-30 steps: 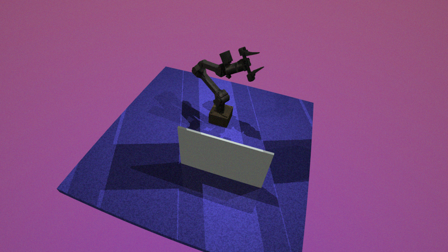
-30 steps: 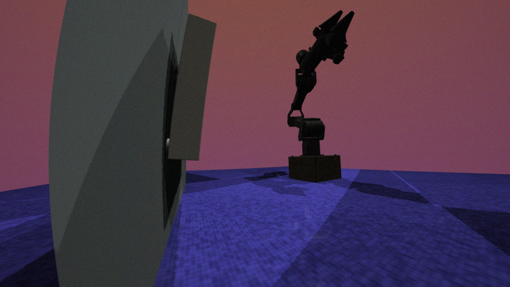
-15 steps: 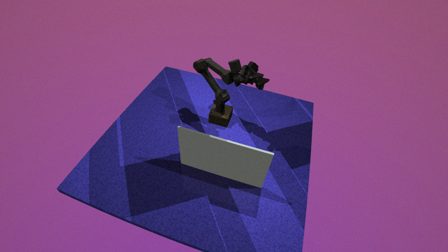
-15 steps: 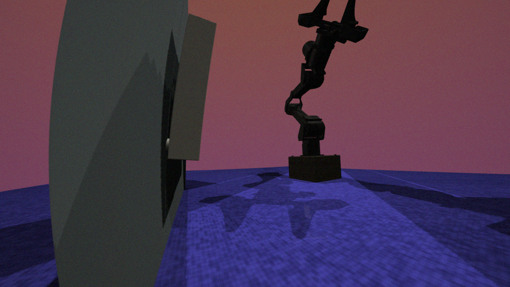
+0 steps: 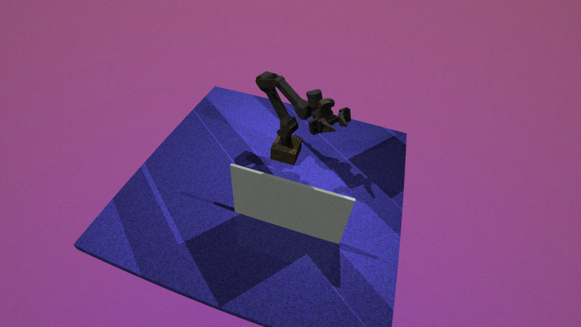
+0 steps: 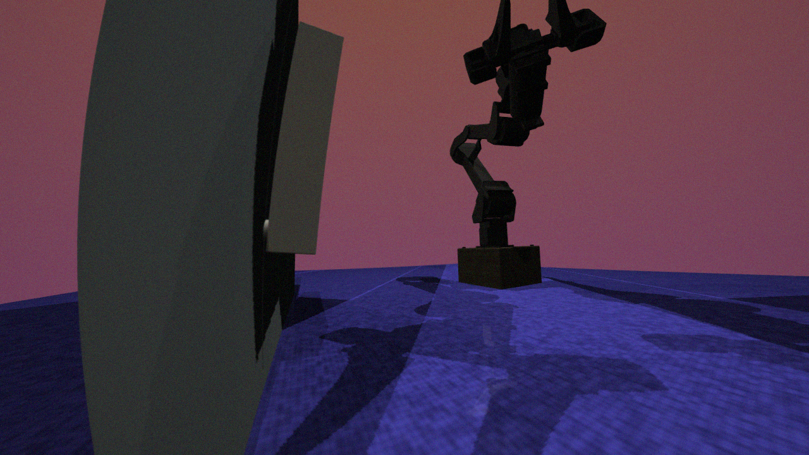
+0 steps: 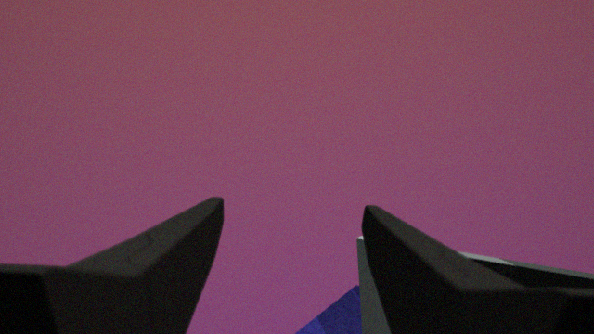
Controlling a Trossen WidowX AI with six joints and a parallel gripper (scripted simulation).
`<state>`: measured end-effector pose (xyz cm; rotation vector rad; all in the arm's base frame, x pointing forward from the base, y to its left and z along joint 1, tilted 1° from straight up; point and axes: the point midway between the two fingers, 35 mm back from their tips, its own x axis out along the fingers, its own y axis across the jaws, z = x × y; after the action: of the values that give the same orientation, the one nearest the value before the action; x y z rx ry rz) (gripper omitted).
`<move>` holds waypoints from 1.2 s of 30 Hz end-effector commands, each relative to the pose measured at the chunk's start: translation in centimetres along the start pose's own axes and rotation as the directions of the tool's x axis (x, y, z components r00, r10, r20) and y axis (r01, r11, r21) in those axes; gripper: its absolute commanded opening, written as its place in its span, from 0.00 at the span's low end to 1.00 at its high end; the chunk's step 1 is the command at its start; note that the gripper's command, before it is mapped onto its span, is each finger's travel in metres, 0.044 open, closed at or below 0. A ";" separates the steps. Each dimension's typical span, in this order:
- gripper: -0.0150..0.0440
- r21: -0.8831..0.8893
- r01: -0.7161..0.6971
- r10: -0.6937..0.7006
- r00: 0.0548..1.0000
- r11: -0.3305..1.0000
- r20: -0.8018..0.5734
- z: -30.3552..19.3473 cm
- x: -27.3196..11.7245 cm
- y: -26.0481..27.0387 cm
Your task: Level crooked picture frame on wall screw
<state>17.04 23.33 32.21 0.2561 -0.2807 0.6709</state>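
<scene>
The picture frame (image 6: 305,141) is a plain grey-beige panel seen almost edge-on in the exterior view, against the dark shadowed face of the pale wall (image 5: 284,203) (image 6: 169,226) (image 7: 366,278). A small pale rounded piece (image 6: 266,232) shows between frame and wall near the frame's lower end. How far the frame tilts cannot be judged from here. The wall hides the frame in the top view; the screw and notched strip are not identifiable. My gripper (image 5: 339,127) (image 6: 531,1) (image 7: 293,212) is open and empty, in the air away from the frame.
The arm's brown base block (image 5: 284,153) (image 6: 492,265) stands on the blue mat (image 5: 263,264) (image 6: 622,351) (image 7: 341,311), on the frame's side of the wall. In the wrist view, the wall's end and top edge lie behind the right finger. Dark shadows cross mat and wall.
</scene>
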 end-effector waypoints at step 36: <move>0.69 0.890 0.389 -0.678 0.723 0.240 -0.133 -12.1 -7.0 -7.9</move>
<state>18.99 17.36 17.61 1.4484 -0.0556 -0.0241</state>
